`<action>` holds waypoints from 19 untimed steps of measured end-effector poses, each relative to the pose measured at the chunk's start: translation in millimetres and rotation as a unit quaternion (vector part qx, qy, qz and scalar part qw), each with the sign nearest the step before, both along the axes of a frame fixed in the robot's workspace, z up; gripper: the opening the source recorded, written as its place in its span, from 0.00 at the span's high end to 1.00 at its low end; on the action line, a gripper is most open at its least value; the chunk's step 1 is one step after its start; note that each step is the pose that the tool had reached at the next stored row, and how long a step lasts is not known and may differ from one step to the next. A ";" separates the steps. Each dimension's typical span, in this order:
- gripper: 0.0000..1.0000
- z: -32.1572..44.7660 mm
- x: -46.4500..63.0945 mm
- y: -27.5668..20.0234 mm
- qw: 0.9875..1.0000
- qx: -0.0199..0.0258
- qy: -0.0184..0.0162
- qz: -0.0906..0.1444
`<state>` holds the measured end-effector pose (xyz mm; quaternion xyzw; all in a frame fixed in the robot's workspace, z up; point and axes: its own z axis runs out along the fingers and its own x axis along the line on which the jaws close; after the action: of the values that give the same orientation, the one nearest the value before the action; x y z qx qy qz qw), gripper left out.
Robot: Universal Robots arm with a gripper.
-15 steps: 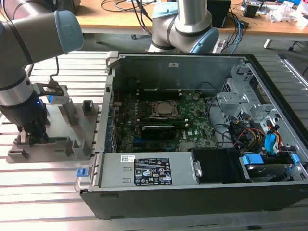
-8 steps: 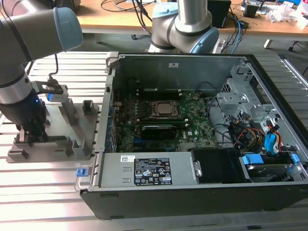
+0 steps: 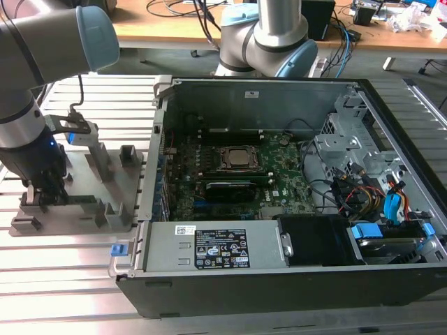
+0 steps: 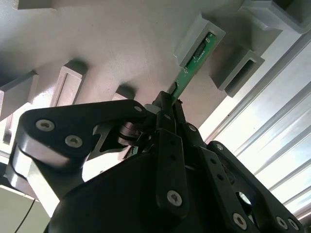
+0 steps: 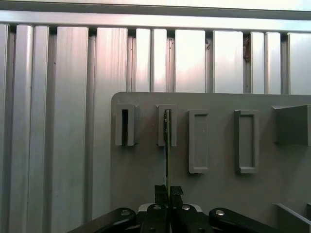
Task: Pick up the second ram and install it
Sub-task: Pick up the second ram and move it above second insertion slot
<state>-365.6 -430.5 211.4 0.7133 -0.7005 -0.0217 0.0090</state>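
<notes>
The second ram (image 4: 187,73) is a thin green stick standing on edge in the grey fixture tray (image 3: 115,206), its far end resting in a raised slot holder (image 4: 200,41). In the first wrist view the second ram (image 5: 166,145) appears edge-on, running from one of the tray's slots back to my fingers. My gripper (image 4: 168,99) is shut on the stick's near end, the two black fingers pressed against its faces. In the exterior view my gripper (image 3: 50,192) reaches down onto the tray at the exterior view's left, beside the open computer case (image 3: 160,167).
The green motherboard (image 3: 286,181) lies inside the case, with the CPU socket (image 3: 237,159) in its middle and dark memory slots (image 3: 227,188) just in front. Cables and a drive cage (image 3: 349,153) fill the case's right end. Ribbed aluminium table (image 5: 73,97) surrounds the tray (image 5: 218,194).
</notes>
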 end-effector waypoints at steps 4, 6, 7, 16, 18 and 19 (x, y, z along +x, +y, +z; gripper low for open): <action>0.86 4.6 0.0 0.1 1.000 0.000 0.000 0.000; 0.86 6.0 0.0 0.1 1.000 0.000 0.000 0.000; 0.86 6.8 0.0 0.1 1.000 0.000 0.000 0.000; 0.86 14.2 0.0 0.3 1.000 0.000 0.000 0.000; 0.86 17.6 0.0 0.5 1.000 0.000 0.000 0.000; 0.86 20.4 0.0 0.5 1.000 0.000 0.000 0.000</action>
<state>-365.6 -430.0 231.9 0.7133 -0.7005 -0.0214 0.0094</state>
